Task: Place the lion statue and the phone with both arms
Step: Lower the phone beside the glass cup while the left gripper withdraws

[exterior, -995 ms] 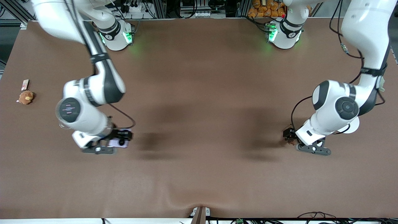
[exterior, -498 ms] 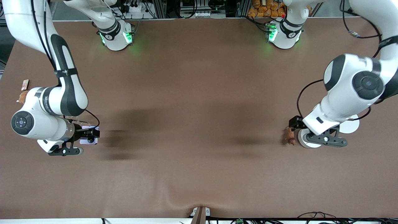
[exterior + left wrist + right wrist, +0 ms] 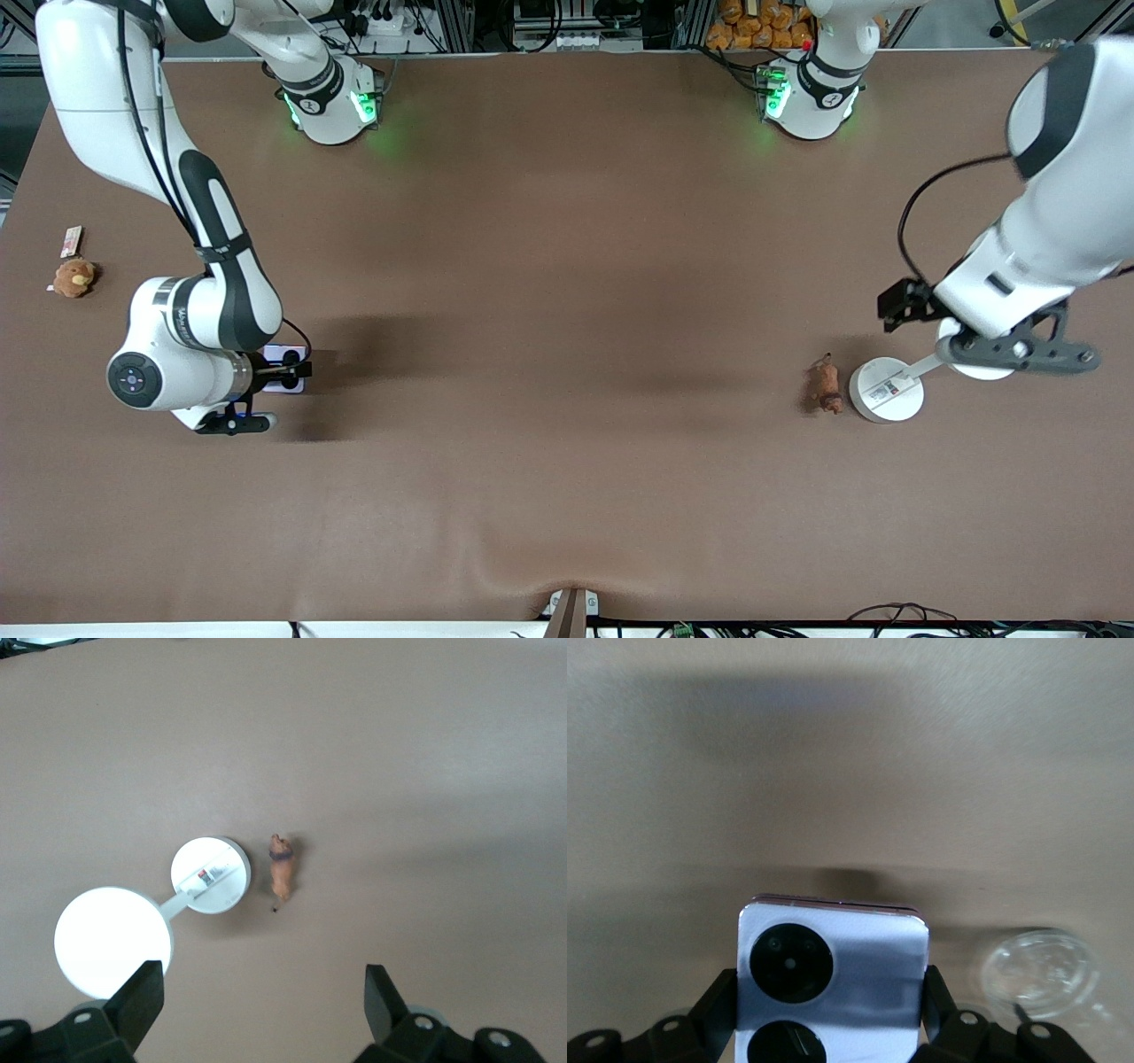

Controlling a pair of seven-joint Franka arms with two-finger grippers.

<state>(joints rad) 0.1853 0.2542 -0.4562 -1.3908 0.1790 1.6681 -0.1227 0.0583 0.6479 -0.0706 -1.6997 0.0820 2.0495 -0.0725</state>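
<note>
The lion statue [image 3: 827,386] is a tiny reddish-brown figurine. It lies on the table beside a white disc stand [image 3: 886,391] and shows in the left wrist view [image 3: 283,875] too. My left gripper [image 3: 902,306] is open and empty, up in the air over the table near the stand, and its own view [image 3: 264,1001] looks down on the lion. My right gripper [image 3: 285,370] is shut on the pale lavender phone [image 3: 284,364] and holds it low over the table near the right arm's end. In the right wrist view the phone [image 3: 833,979] sits between the fingers [image 3: 719,1005].
The white stand's larger disc [image 3: 112,942] joins the small one by a bar. A tan plush toy [image 3: 73,277] and a small card [image 3: 72,240] lie at the right arm's end. A clear round lid [image 3: 1041,973] lies on the table beside the phone.
The left gripper has left the lion on the table and risen away toward the left arm's end. The right gripper has carried the phone toward the right arm's end and lower.
</note>
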